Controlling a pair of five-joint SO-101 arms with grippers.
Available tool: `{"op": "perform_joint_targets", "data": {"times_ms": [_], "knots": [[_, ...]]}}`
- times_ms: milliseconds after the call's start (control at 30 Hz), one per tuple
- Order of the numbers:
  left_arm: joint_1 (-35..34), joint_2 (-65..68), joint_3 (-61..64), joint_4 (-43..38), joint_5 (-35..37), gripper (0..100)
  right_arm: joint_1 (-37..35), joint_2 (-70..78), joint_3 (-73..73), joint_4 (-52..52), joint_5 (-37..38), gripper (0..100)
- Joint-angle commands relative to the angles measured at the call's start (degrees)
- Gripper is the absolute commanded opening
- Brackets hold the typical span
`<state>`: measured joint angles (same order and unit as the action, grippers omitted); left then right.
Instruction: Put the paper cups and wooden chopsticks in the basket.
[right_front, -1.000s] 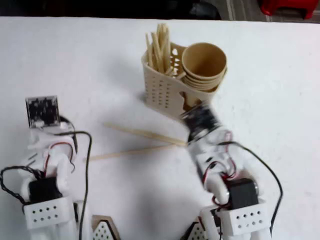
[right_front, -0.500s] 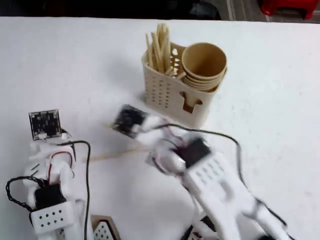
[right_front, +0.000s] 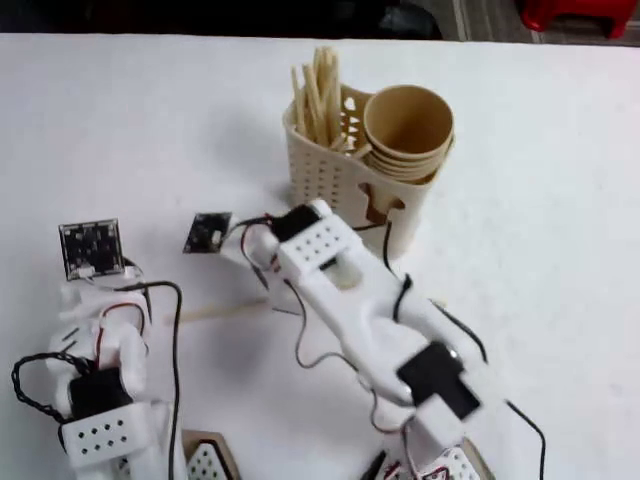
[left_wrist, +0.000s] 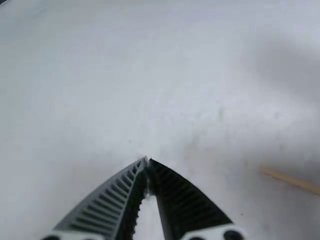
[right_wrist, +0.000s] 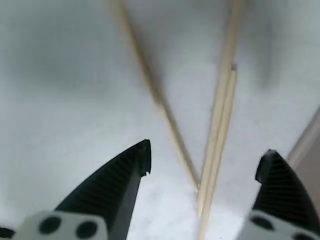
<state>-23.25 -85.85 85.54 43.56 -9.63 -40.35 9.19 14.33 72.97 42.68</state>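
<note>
**Right gripper wide over loose chopsticks, left one closed**

Nearest you, the left arm (right_front: 95, 400) sits folded at the near left of the table (right_front: 560, 250). Your left gripper (left_wrist: 146, 162) has its fingers pressed together tip to tip, holding nothing, just above the surface. The right arm (right_front: 370, 320) stretches across the middle. Your right gripper (right_wrist: 206, 156) is spread wide and empty above the loose chopsticks (right_wrist: 222, 120), which lie flat on the table between its fingers: a pair side by side and a single one angling toward them. In the high view one loose stick (right_front: 215, 312) pokes out from under that arm. Farther back the basket (right_front: 325, 185) stands upright, with upright chopsticks (right_front: 318, 95) bundled in the side toward the left arm and stacked paper cups (right_front: 408, 125) in the other.
</note>
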Motion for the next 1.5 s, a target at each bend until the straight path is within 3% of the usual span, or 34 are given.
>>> {"op": "perform_joint_targets", "data": {"times_ms": [0,167,433,1100,1467], "knots": [[-0.48,-0.92,-0.18,-1.41,-0.62,3,2.24,3.56,-5.01,-0.48,0.62,40.2],[-0.48,-0.92,-0.18,-1.41,-0.62,3,5.41,8.40,-8.62,-0.40,0.62,43.8],[-0.48,-0.92,-0.18,-1.41,-0.62,3,3.91,14.55,-9.58,-0.48,0.70,43.8],[-0.48,-0.92,-0.09,-1.41,-0.62,3,0.66,8.66,-9.14,3.65,0.09,43.7],[-0.40,-0.92,-0.09,-1.41,-0.62,3,3.91,8.66,-3.52,-5.41,0.26,43.7]]}}
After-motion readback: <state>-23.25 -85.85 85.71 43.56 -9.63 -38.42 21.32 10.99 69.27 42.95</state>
